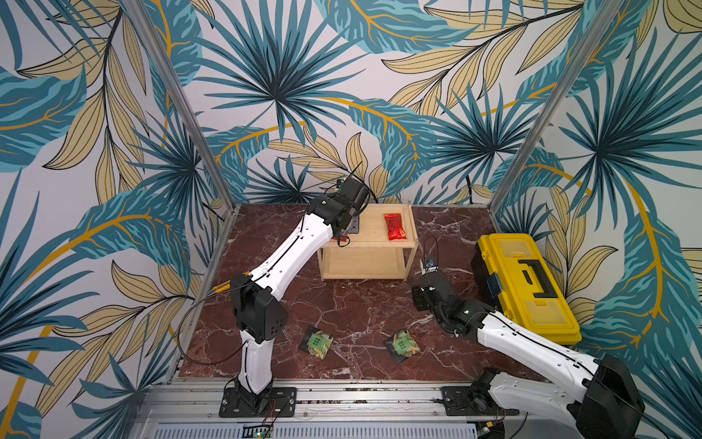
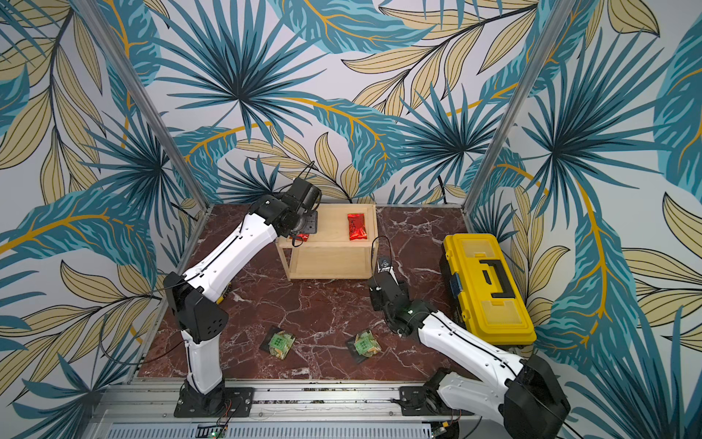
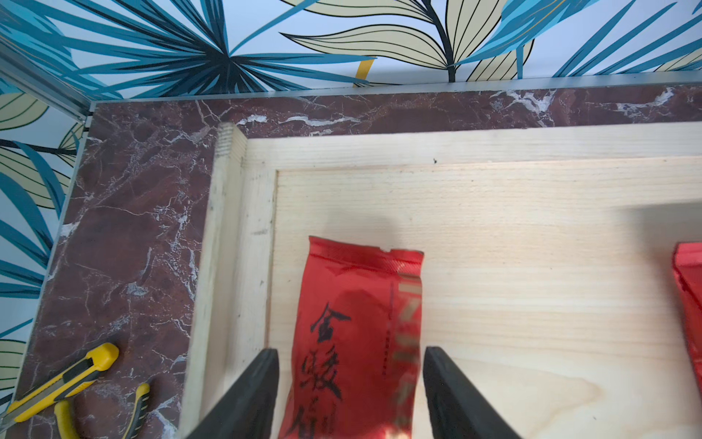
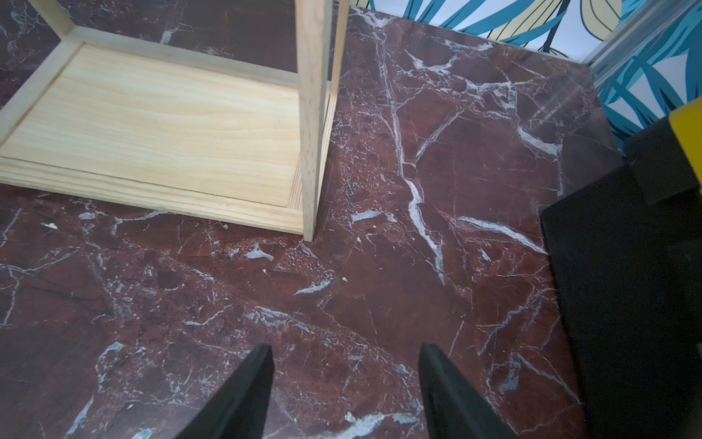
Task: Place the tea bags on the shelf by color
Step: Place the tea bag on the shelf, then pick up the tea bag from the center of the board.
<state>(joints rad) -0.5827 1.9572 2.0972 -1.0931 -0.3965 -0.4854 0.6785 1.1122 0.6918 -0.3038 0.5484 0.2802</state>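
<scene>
The pale wooden shelf stands at the back of the marble floor. One red tea bag lies on the right of its top board. A second red tea bag lies flat near the left rim, and my left gripper stands open around it with a gap on each side. Two green-and-gold tea bags lie on the floor in front. My right gripper hangs open and empty over bare marble by the shelf's front right post.
A yellow toolbox sits along the right wall, close to my right arm. A yellow utility knife and yellow-handled pliers lie on the floor left of the shelf. The shelf's lower board is bare.
</scene>
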